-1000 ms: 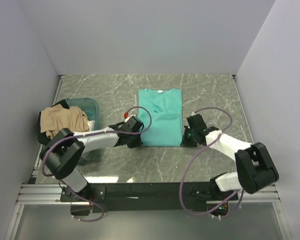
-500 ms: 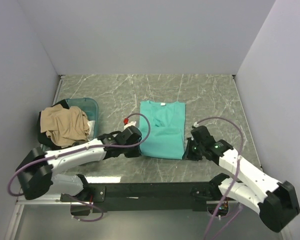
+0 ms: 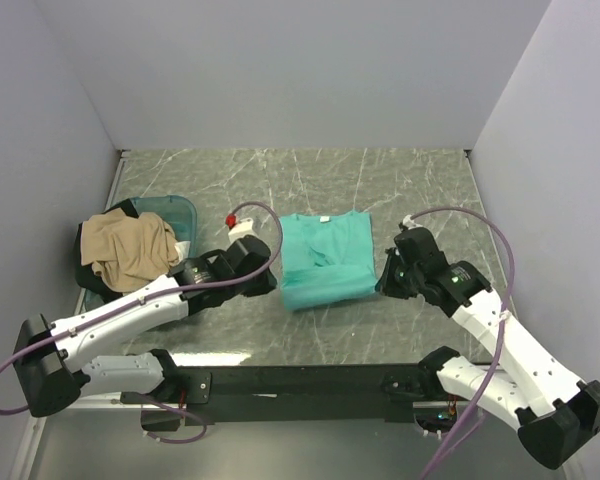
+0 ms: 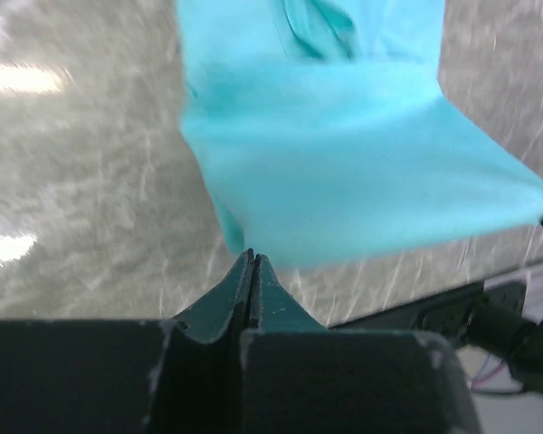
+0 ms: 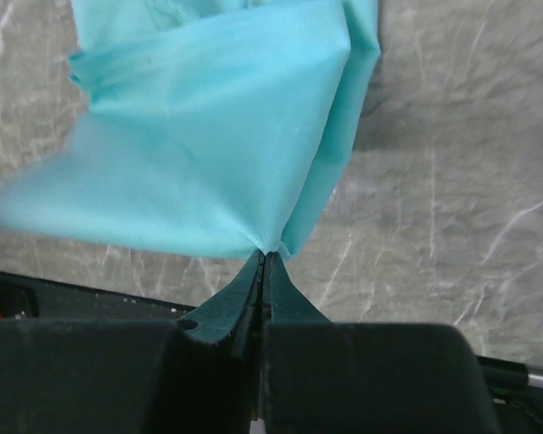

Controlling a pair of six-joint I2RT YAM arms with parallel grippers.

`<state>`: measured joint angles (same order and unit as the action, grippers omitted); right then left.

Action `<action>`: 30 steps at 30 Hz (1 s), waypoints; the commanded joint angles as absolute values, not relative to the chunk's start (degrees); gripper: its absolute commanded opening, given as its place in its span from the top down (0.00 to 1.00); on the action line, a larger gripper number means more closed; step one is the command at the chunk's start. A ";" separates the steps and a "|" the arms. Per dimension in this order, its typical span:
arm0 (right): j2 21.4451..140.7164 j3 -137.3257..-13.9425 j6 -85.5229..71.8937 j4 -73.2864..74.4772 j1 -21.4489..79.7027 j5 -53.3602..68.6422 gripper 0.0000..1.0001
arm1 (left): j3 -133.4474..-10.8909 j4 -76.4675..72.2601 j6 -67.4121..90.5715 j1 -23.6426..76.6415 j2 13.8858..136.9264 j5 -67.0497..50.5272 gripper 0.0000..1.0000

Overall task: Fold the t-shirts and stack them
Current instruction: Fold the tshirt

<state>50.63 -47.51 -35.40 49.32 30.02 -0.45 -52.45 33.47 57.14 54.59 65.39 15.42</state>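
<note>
A teal t-shirt (image 3: 327, 258) lies in the middle of the table, its near hem lifted off the surface and carried toward the collar. My left gripper (image 3: 277, 281) is shut beside the near left corner of the hem (image 4: 244, 244). My right gripper (image 3: 380, 283) is shut on the near right corner (image 5: 270, 242). The teal cloth hangs from the right gripper only, seen in the left wrist view (image 4: 362, 190) and the right wrist view (image 5: 208, 154). A tan t-shirt (image 3: 130, 248) lies heaped on a dark one (image 3: 88, 272) at the left.
A translucent bluish tub (image 3: 178, 215) stands at the left under the heaped shirts. The grey marble table (image 3: 420, 190) is walled by white panels. A black rail (image 3: 300, 382) runs along the near edge.
The right gripper has lifted the near hem of the teal t-shirt and moved it away from the near edge toward the collar, so the shirt now looks shorter.
</note>
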 commanded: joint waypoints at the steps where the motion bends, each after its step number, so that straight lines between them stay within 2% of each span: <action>1: 51.94 -51.76 -32.70 49.49 28.66 -4.49 1.00 | -56.95 32.97 56.61 51.69 66.35 19.42 0.99; 4: 54.14 -55.28 -31.82 47.91 28.22 -6.24 1.00 | -58.09 29.54 54.59 49.15 66.79 19.78 0.99; 8: 57.64 -57.83 -30.85 45.26 27.51 -2.13 1.00 | -59.59 28.48 53.09 46.49 68.64 16.97 0.99; 12: 58.97 -55.20 -31.55 45.70 27.60 -1.14 1.00 | -55.04 24.27 50.10 46.58 68.56 7.59 0.99; 15: 57.66 -51.35 -32.60 46.58 27.51 -0.88 1.00 | -53.09 23.99 50.01 47.81 70.22 4.49 0.94; 18: 54.77 -46.60 -33.31 47.55 27.60 -0.18 1.00 | -51.25 24.17 50.18 51.14 72.85 1.41 0.84; 19: 53.71 -45.02 -33.57 47.64 27.51 2.52 1.00 | -50.89 24.08 50.19 53.50 74.17 0.62 0.76; 25: 45.62 -33.58 -37.35 51.15 27.86 5.80 1.00 | -49.40 23.30 52.12 60.11 78.84 -1.58 0.52; 28: 41.76 -30.86 -40.16 48.96 28.65 10.28 1.00 | -47.03 18.73 53.52 62.92 79.27 -5.17 0.44; 30: 41.13 -28.13 -42.27 48.78 28.65 10.63 1.00 | -45.79 18.19 55.10 64.24 79.63 -4.23 0.44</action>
<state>42.92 -30.15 -38.22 49.63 28.16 7.51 -47.13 22.52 52.99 62.26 79.48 -2.15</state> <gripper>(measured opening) 0.006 0.561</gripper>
